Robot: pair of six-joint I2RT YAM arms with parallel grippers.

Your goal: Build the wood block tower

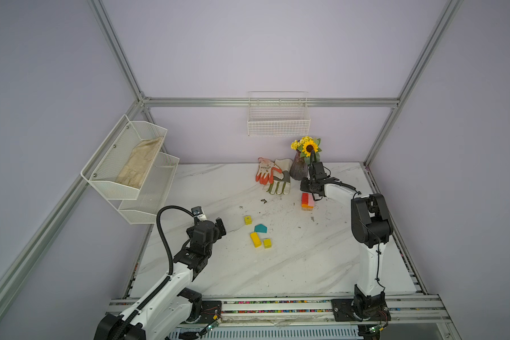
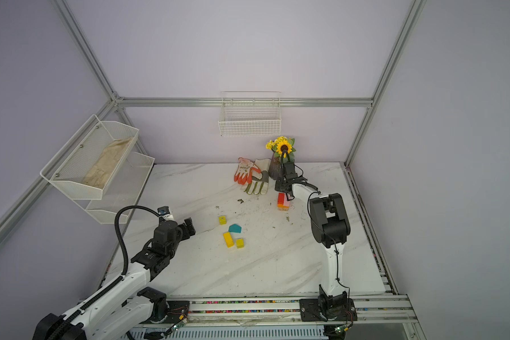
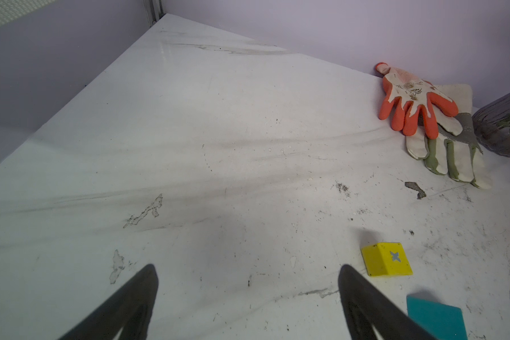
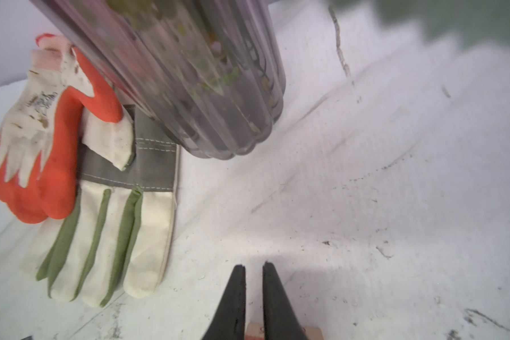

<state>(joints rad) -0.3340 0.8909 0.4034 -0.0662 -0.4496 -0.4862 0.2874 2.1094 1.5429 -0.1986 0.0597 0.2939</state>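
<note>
R gripper (image 4: 253, 265): jaws nearly together, just a slit, nothing betw tips. It hangs over the tower (image 1: 306, 201), right of centre in both top views. Pale top block (image 4: 283, 332) shows behind the fingers. Narrow prob to nudge/square the stack, not carry.

L gripper (image 3: 248, 265): wide, empty, facing yellow cube (image 3: 386, 259) & teal pentagon (image 3: 436, 318), mid-frame, likely next picks.

Vase (image 1: 298, 170) near tower, upper left of it: bump risk.
</note>
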